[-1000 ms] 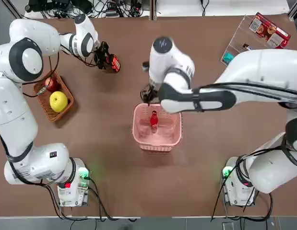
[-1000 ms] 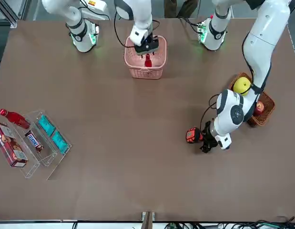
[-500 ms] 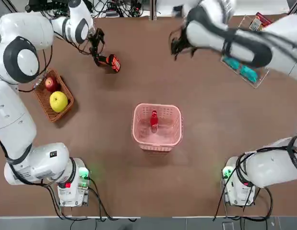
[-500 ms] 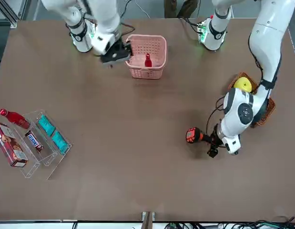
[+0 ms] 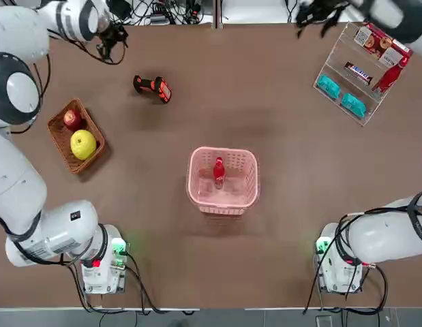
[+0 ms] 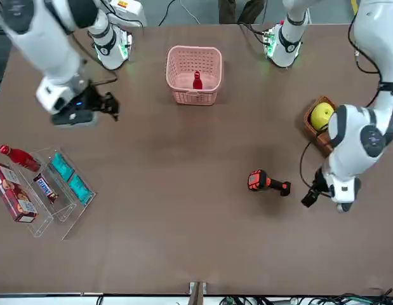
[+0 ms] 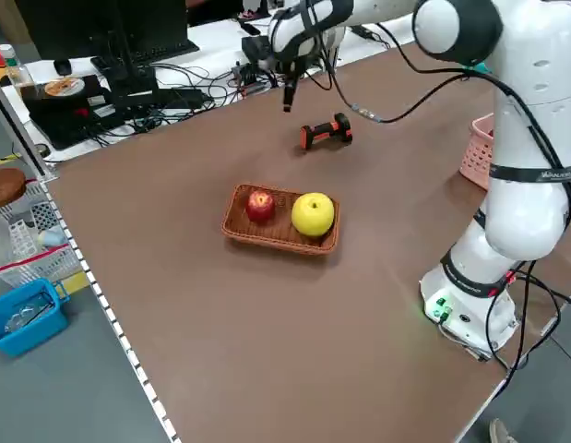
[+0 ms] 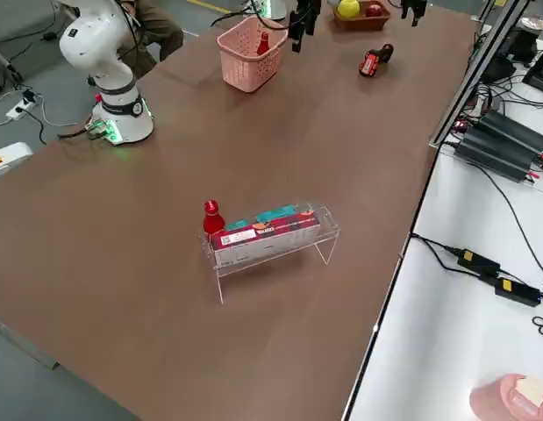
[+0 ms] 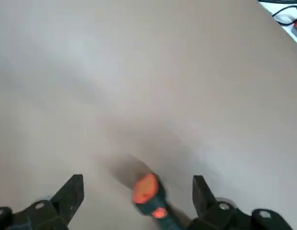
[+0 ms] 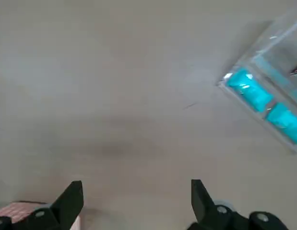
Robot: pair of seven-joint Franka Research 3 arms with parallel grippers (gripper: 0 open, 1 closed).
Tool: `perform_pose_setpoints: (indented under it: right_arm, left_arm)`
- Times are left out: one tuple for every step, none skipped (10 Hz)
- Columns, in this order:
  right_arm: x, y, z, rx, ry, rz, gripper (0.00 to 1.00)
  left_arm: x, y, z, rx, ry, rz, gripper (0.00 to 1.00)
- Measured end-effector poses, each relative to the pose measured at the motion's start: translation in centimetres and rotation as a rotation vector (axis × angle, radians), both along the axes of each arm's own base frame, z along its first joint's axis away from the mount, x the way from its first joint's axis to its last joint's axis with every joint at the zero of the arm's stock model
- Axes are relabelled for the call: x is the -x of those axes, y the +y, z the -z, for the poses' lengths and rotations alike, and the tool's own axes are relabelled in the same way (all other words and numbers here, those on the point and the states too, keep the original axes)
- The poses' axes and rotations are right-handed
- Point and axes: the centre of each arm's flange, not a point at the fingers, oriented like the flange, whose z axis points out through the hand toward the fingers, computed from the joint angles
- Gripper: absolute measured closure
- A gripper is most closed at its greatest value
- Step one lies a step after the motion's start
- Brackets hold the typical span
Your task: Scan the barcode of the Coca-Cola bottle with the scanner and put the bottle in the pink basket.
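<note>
Judging from how things are lying, the task is at its end: the small slim red Coca-Cola bottle with the red cap [image 5: 218, 171] is standing upright inside the pale pink plastic basket with lattice walls [image 5: 197, 191], and the small pistol-shaped scanner with black body and orange-red head [image 5: 153, 86] is lying on its side on the brown table [image 5: 265, 245], held by nothing. The next move probably calls only for bringing both arms back to a rest position, without touching the basket.

The left gripper [image 5: 110, 35] is hanging over the far left part of the table. Its fingers [image 9: 71, 191] are standing wide apart and are holding nothing. The scanner is lying on the table just beside this gripper, between it and the basket; in the left wrist view the orange head is showing between the two fingers but below them, not in contact. A brown wicker basket with a red apple and a yellow fruit [image 5: 59, 139] is sitting nearer to the left arm's base than the gripper.

The right gripper [image 6: 101, 105] is raised over the far right part of the table, also wide open and empty. The pink basket with the bottle is well apart from it, toward the arms' bases. A clear acrylic rack with turquoise packets and a second red bottle [image 5: 343, 95] is standing near this gripper, farther to the right.
</note>
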Motion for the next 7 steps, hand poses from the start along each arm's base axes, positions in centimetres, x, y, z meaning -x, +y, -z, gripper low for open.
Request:
perform_pose_setpoints:
  right_arm:
    - [-0.6,-3.4,-0.7,0.002,0.011,0.038,0.01]
    - [-0.9,-6.6,-1.9,0.004,0.020,0.084,0.01]
    - [-0.9,-9.0,-3.5,0.012,0.024,0.114,0.01]
    - [-0.7,-10.5,-5.0,0.036,0.028,0.132,0.01]
    - [-0.3,-11.1,-6.6,0.055,0.041,0.140,0.01]
    - [0.0,-11.5,-7.8,0.058,0.048,0.135,0.01]
    - [-0.1,-12.3,-8.1,0.058,0.047,0.133,0.01]
  left_arm:
    - [0.2,2.8,-1.2,-0.005,0.000,0.099,0.00]
    - [0.6,5.9,-2.5,-0.001,0.000,0.201,0.00]
    - [0.8,8.6,-4.3,0.004,0.002,0.285,0.00]
    - [0.8,10.4,-6.4,0.003,0.012,0.341,0.00]
    - [0.7,11.4,-8.6,0.001,0.020,0.369,0.00]
    - [0.7,11.7,-10.5,-0.001,0.018,0.386,0.00]
    - [0.8,11.4,-12.6,-0.007,0.005,0.404,0.00]
